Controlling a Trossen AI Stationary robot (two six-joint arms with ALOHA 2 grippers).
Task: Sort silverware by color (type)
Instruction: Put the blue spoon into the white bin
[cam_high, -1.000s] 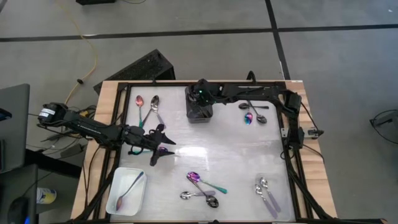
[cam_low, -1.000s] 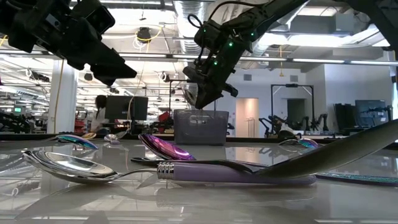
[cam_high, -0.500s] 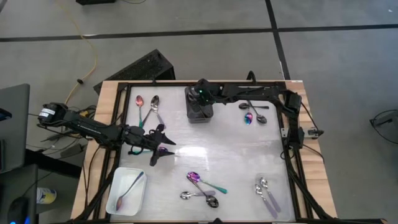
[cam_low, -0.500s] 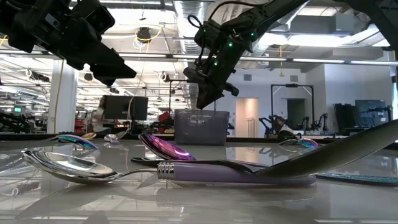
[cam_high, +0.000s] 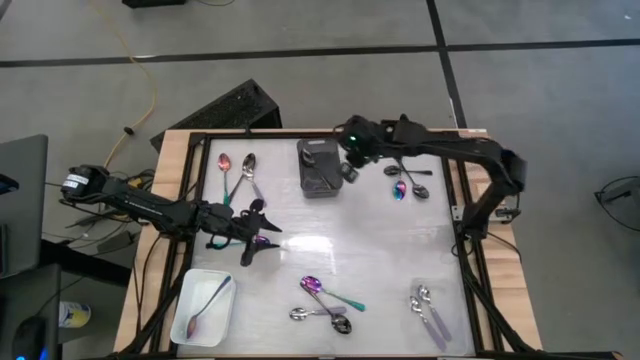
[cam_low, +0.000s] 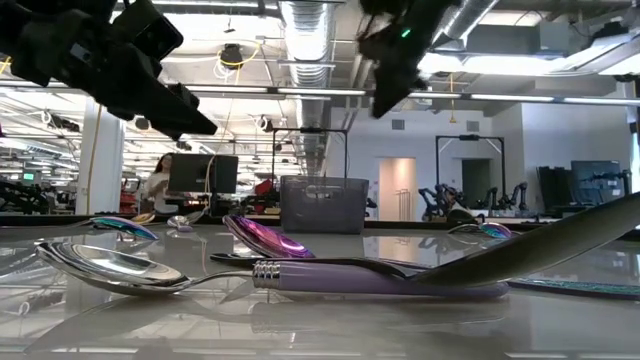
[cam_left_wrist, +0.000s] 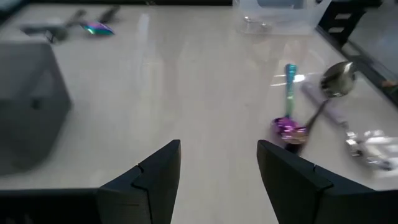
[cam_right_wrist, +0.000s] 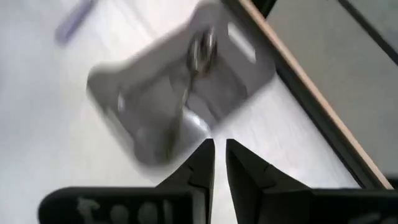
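Note:
My right gripper (cam_high: 350, 168) hangs in the air just right of the dark bin (cam_high: 318, 168), its fingers shut with only a thin slit (cam_right_wrist: 219, 155). A silver spoon (cam_right_wrist: 198, 53) lies inside the bin (cam_right_wrist: 180, 93). My left gripper (cam_high: 255, 232) hovers open (cam_left_wrist: 217, 155) over the table's left middle, above a purple and teal spoon (cam_high: 263, 241). Rainbow, silver and dark spoons lie flat in groups: far left (cam_high: 236, 168), far right (cam_high: 408, 186), near middle (cam_high: 325, 302) and near right (cam_high: 427, 308). One spoon (cam_high: 205, 305) lies in the white tray (cam_high: 188, 285).
The bin (cam_low: 322, 205) stands at the far middle of the table. The white tray sits at the near left corner. A dark frame (cam_high: 460, 215) borders the table. Bare tabletop (cam_high: 370, 245) lies between the spoon groups. A person (cam_low: 158, 180) is in the room behind.
My right gripper has risen from just over the bin and swung toward the table's right edge, ending beside the bin.

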